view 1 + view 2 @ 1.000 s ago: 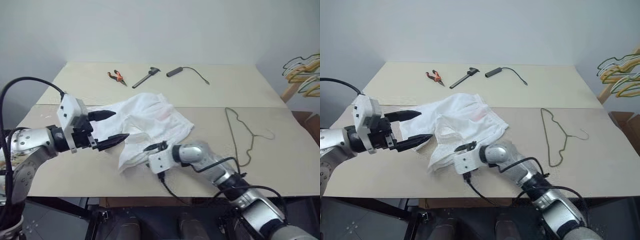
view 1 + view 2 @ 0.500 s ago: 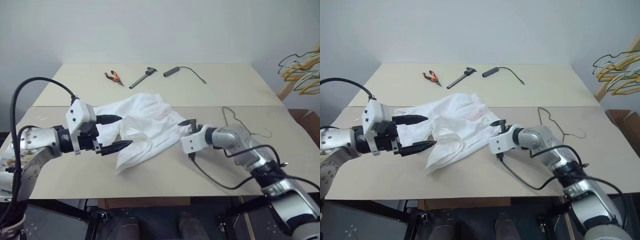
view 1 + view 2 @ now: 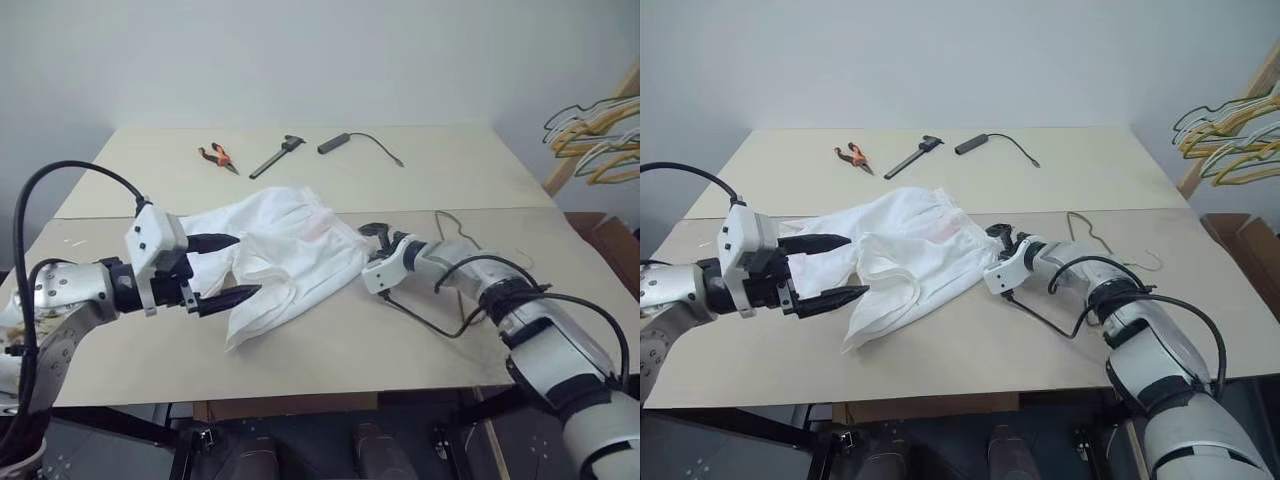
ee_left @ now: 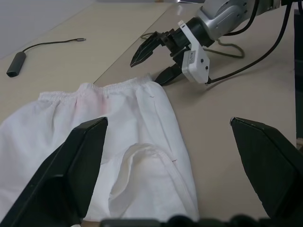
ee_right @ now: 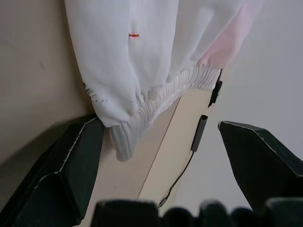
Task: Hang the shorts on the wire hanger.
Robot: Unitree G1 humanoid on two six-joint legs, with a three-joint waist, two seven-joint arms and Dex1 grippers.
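The table (image 3: 330, 345) carries the shorts (image 3: 290, 250) spread out near its middle, their long axis running diagonally: the gathered waistband points toward the far right, the leg hems toward the near left. The left tool (image 3: 228, 268) hovers above the hem end with its two black fingers spread wide, holding nothing. The right tool (image 3: 998, 238) sits at the waistband corner, jaws parted and empty; whether a fingertip touches the cloth is hard to judge. The wire hanger (image 3: 1102, 245) lies flat to the right of the shorts, hook toward the right edge, partly hidden behind the right arm. The right wrist view shows the faint pink patch (image 5: 227, 40) on the cloth and a small red mark, the latter too fine for the head views. At the table's far side lie orange-handled pliers (image 3: 215, 156), a dark tool (image 3: 275, 158) and a black cabled device (image 3: 334, 144).
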